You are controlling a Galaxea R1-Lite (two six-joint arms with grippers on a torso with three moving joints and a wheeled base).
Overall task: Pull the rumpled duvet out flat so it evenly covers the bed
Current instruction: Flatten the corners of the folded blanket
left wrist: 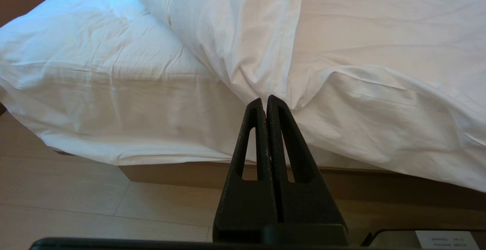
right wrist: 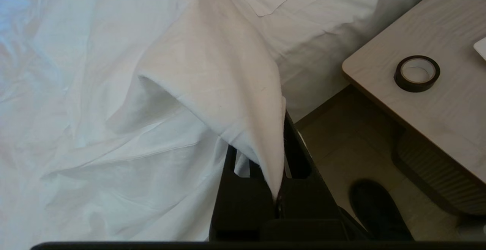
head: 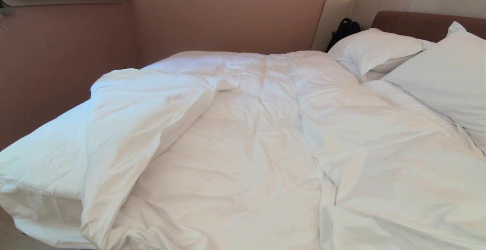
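Our right gripper (right wrist: pixel 280 189) is clamped on a pulled-up fold of the rumpled duvet (head: pixel 265 136), the cloth draped over its black fingers, just off the side of the bed (head: pixel 41 166). Our left gripper (left wrist: pixel 266 103) has its fingers pressed together on nothing, hanging near the bed's edge above the pale floor (left wrist: pixel 76 204).

We see the duvet spread over most of the mattress, one corner flipped back on the left so the fitted sheet (head: pixel 49 147) lies bare there. Two pillows (head: pixel 379 48) lean at the headboard (head: pixel 417 24), with a black bag (head: pixel 343 29) beside them. Near the right gripper stands a wooden side table (right wrist: pixel 436 102) carrying a dark roll of tape (right wrist: pixel 417 73).
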